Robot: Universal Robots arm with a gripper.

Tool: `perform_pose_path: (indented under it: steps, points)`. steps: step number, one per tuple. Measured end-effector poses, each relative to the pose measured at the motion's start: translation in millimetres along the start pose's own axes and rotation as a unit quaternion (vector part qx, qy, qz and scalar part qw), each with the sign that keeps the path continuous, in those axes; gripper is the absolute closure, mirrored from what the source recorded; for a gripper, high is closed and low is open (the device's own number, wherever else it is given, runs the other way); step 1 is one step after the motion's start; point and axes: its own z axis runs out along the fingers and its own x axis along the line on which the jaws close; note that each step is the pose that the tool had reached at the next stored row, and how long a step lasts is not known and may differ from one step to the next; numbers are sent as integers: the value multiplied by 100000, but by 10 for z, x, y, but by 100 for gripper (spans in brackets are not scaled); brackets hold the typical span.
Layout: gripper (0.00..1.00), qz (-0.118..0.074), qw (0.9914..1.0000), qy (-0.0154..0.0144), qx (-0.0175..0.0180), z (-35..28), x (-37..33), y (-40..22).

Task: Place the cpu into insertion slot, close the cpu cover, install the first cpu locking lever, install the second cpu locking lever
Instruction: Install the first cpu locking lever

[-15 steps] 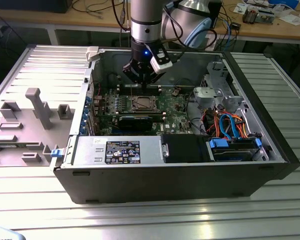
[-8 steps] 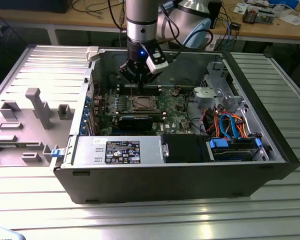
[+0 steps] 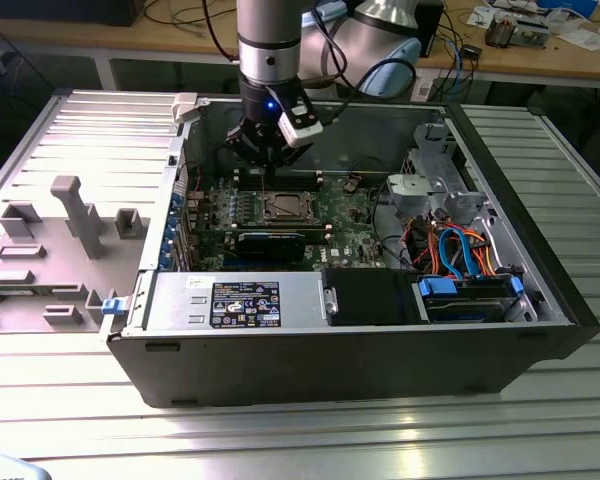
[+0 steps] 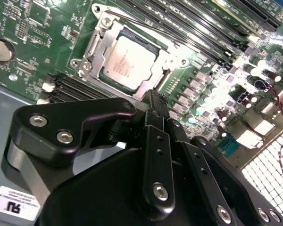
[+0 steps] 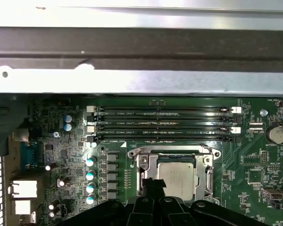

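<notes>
Hovering just above the insertion slot (image 4: 127, 63), your gripper (image 4: 153, 101) is showing jaws pinched narrow, holding nothing. The cpu (image 4: 129, 60) is sitting seated under the lowered cpu cover (image 4: 95, 44), likely positioned to work a locking lever.

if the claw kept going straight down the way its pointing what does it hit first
Probably the cpu cover at the edge of the insertion slot, or the cpu seated inside it. In both wrist views the claw tips sit just over that edge; depth is hard to judge.
</notes>
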Motion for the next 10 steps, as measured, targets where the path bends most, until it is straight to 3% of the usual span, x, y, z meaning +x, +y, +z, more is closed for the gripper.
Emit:
perform_pose_path:
  steps: [10]
  points:
    - [89,3,100000,-21,-111,-4,160,-1]
